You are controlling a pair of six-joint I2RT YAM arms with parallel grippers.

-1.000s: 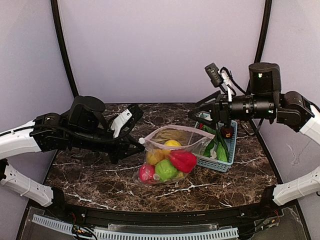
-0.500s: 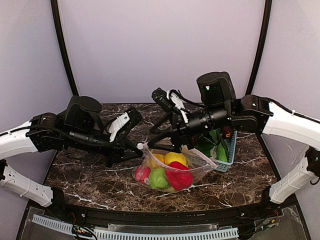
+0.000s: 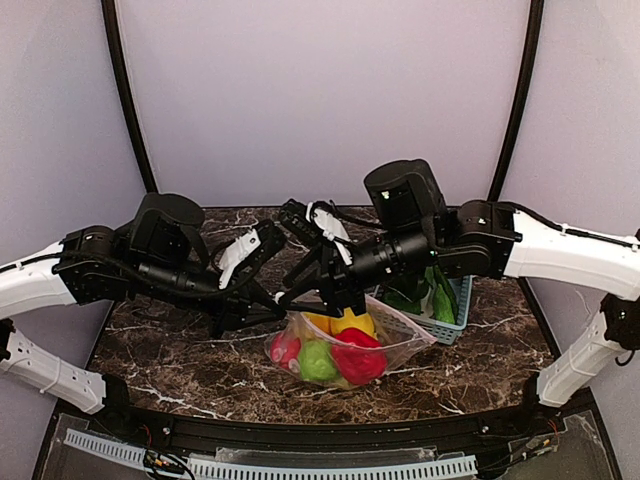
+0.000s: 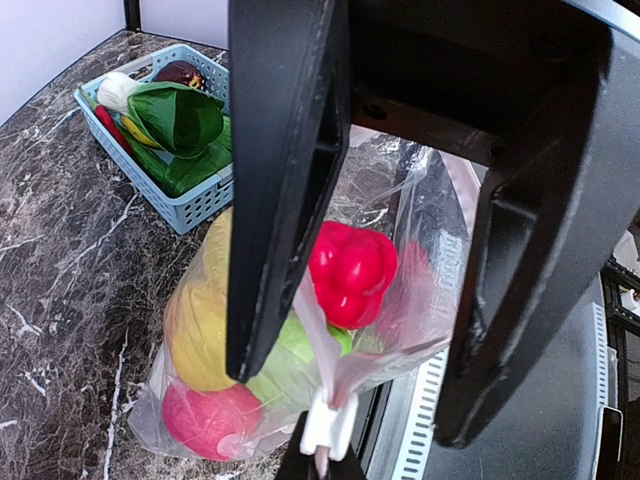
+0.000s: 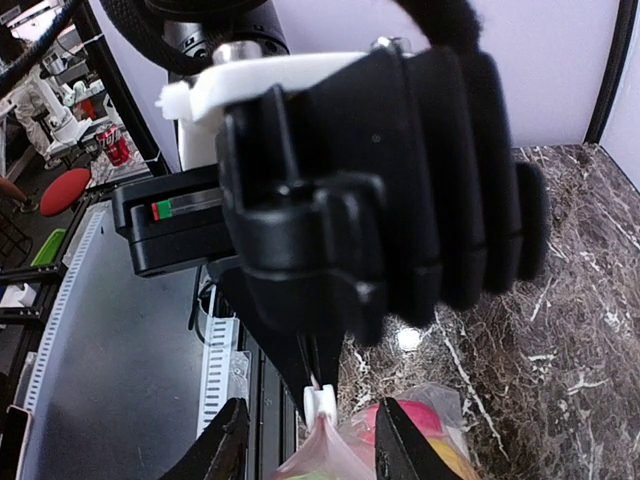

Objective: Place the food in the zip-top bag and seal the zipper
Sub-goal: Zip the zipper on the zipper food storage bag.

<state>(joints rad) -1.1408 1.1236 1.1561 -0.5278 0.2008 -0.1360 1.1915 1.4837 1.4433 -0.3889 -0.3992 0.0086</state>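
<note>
Dark marble table [image 3: 160,345] bears zip-top bag [image 3: 405,338] beside basket [image 3: 447,327].

a dark stone table [image 3: 170,345] has white veins. on its right side sits a light blue basket [image 4: 190,205] with slots. inside lies a big green leafy veg [image 4: 185,120]. a dark red round fruit [image 4: 183,72] sits in one corner, and a thin red thing [image 4: 105,118] lies along one side. pale purple walls [image 3: 320,90] stand behind.
</note>
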